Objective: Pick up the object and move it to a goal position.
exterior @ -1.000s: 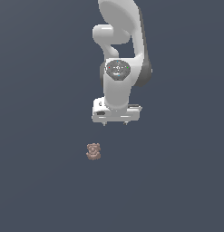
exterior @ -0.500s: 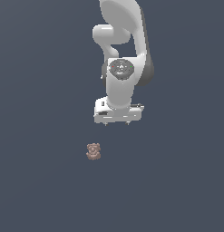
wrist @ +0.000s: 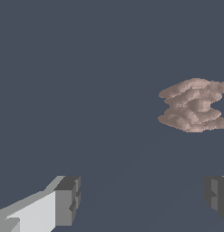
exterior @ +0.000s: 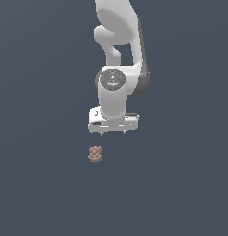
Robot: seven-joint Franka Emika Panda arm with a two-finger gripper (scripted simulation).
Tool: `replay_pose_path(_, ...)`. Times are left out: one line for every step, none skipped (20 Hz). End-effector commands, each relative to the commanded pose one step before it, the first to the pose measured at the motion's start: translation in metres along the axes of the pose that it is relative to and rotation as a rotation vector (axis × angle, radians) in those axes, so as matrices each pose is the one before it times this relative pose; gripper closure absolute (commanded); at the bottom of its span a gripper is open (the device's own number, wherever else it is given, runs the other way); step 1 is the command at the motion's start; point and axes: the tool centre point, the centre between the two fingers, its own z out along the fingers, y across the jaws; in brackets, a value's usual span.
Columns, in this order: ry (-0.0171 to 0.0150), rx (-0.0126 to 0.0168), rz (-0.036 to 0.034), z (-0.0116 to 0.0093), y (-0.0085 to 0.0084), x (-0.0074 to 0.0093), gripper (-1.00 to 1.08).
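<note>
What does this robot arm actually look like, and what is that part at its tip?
The glossy white robot arm is made of rounded, tube-like segments with dark grey bands at the joints. A round dark grey cap with small coloured dots sits on its wrist. At the tip is a wide, flat white gripper with two short, blocky grey fingers. No cables show.

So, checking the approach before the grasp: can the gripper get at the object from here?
Probably yes. The gripper is open and apart from the object, with only bare floor between them.
</note>
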Motion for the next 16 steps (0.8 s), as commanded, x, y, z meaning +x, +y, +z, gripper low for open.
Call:
replay_pose_path(0.00731, 0.00113, 0.00211, 0.00541, 0.01386, 0.01076, -0.92)
replay_pose_path(0.00357, 0.00039, 0.00065, 0.00256, 0.00636, 0.00483, -0.92)
replay_pose_path(0.00378, 0.00028, 0.00065, 0.00283, 0.00685, 0.00499, -0.92)
replay_pose_path(0.00379, 0.00015, 0.00062, 0.0029, 0.00692, 0.00482, -0.92)
replay_pose_path(0.00355, 0.00002, 0.00055, 0.00281, 0.00657, 0.00438, -0.92)
replay_pose_path(0.00328, -0.00008, 0.00048, 0.00272, 0.0062, 0.00397, -0.92)
replay_pose_path(0.00306, -0.00016, 0.00042, 0.00258, 0.00583, 0.00357, -0.92)
replay_pose_path(0.00281, -0.00023, 0.00036, 0.00245, 0.00543, 0.00321, -0.92)
replay_pose_path(0.00264, -0.00028, 0.00032, 0.00225, 0.00503, 0.00286, -0.92)
replay_pose_path(0.00236, -0.0003, 0.00027, 0.00212, 0.00462, 0.00254, -0.92)
replay_pose_path(0.00215, -0.00032, 0.00023, 0.00194, 0.0042, 0.00223, -0.92)
replay_pose_path(0.00192, -0.00032, 0.00019, 0.00175, 0.00377, 0.00195, -0.92)
replay_pose_path(0.00166, -0.0003, 0.00015, 0.00159, 0.00334, 0.00168, -0.92)
replay_pose_path(0.00143, -0.00028, 0.00012, 0.00139, 0.0029, 0.00143, -0.92)
replay_pose_path(0.00117, -0.00024, 0.0001, 0.00121, 0.00246, 0.00119, -0.92)
replay_pose_path(0.00095, -0.00021, 0.00007, 0.001, 0.00202, 0.00096, -0.92)
